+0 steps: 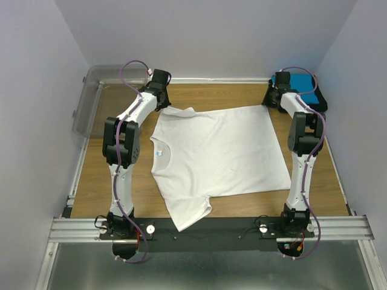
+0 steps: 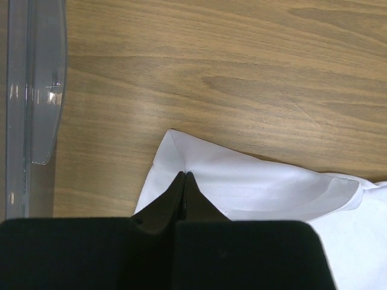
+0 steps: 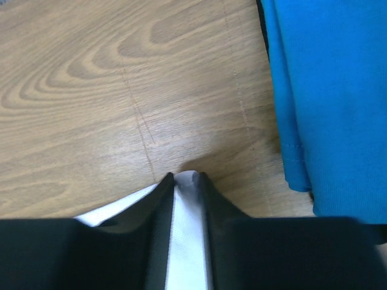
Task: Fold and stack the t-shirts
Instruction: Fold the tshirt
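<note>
- A white t-shirt (image 1: 217, 151) lies spread flat on a wooden table (image 1: 224, 96). Its collar and small blue neck label (image 1: 159, 154) are to the left and its hem is to the right.
- The left gripper (image 2: 184, 175) is at the far left sleeve (image 2: 175, 151). Its jaws are pressed tight together and seem to pinch the sleeve's edge, which is creased up around the tips.
- The right gripper (image 3: 184, 176) is at the far right hem corner. Its jaws stand narrowly apart with a strip of white cloth caught between them.
- Risk: both holds are at the very edge of thin cloth (only a sliver shows past the right tips). A quick lift or an uneven pull could let a corner slip out and spoil the fold.
- Risk: the blue t-shirt (image 3: 326, 90) lies just beside the right gripper. A sideways swing there could snag or drag it.
- Risk: the near sleeve hangs over the table's front edge, so its weight may skew the shirt once the far side lifts.
- Room: the clear plastic bin (image 1: 91, 99) stands near the left gripper, at the far left. Bare wood shows behind both grippers up to the back wall. The way toward the robot, above the shirt, looks free for folding.
</note>
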`<control>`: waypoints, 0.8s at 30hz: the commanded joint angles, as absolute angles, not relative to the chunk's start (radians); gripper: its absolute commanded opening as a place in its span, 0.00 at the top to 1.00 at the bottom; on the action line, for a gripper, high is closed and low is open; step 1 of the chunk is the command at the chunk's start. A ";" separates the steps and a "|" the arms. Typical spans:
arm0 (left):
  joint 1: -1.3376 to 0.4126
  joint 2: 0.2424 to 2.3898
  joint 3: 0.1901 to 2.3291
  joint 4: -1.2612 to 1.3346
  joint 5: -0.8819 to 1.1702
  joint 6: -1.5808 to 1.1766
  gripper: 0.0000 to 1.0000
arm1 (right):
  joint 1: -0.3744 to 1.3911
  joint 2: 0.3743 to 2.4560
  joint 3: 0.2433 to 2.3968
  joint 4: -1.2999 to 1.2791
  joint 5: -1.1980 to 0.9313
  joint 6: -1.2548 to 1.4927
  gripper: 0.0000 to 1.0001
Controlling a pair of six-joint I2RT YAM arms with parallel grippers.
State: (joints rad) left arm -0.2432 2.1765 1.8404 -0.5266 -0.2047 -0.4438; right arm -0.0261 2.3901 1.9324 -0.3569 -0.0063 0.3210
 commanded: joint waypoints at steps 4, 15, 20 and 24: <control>-0.238 2.195 1.882 -0.540 -0.198 -0.433 1.00 | -0.026 2.433 1.939 -0.357 -0.006 0.308 0.87; -0.227 2.158 1.956 -0.575 -0.203 -0.423 1.00 | -0.026 2.373 1.934 -0.357 0.046 0.284 0.99; -0.227 2.125 1.931 -0.587 -0.187 -0.417 1.00 | -0.026 2.310 1.890 -0.357 0.075 0.294 0.99; -0.227 2.089 1.890 -0.584 -0.178 -0.419 1.00 | -0.026 2.264 1.852 -0.357 0.077 0.305 1.00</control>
State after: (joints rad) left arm -0.2348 2.1643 1.9194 -0.5720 -0.1970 -0.4324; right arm -0.0261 2.3497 1.8832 -0.3573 0.0353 0.3031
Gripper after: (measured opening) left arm 0.006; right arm 0.011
